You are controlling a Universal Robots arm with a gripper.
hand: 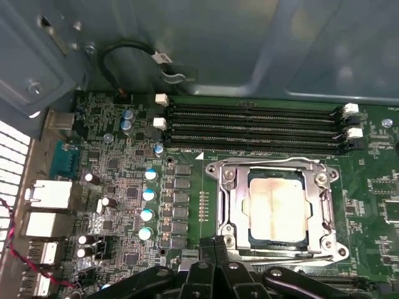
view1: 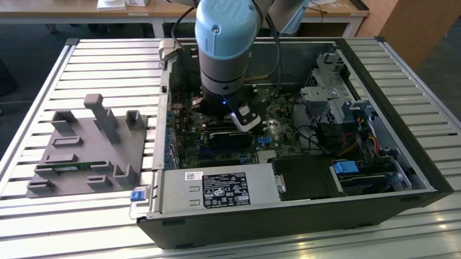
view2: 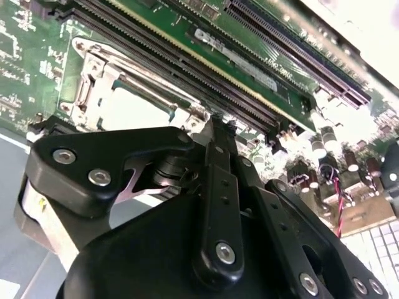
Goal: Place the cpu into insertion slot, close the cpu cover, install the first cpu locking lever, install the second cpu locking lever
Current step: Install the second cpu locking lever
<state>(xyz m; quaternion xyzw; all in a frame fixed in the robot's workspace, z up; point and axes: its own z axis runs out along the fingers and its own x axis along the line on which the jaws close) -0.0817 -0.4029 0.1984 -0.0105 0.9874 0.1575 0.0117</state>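
The cpu (hand: 277,205), a silvery square chip, lies in the insertion slot (hand: 277,241) on the green motherboard. The cpu cover (hand: 229,199), a metal frame with a square window, lies flat over the chip's edges. A thin metal lever rod (view2: 148,85) runs along one side of the socket; whether it is latched I cannot tell. My gripper (hand: 215,244) is shut, its black fingers pressed together with nothing seen between them, its tips at the socket's edge. It hangs from the blue arm inside the case (view1: 245,123). In the second wrist view the shut gripper (view2: 216,124) stands beside the socket.
Long black memory slots (hand: 249,128) run beside the socket. Capacitors (hand: 146,196) and rear ports (hand: 50,194) crowd the board. The open case's walls (view1: 403,145), power supply (view1: 216,189) and drive bays (view1: 324,97) surround the arm. A grey fixture (view1: 90,145) sits at the exterior view's left.
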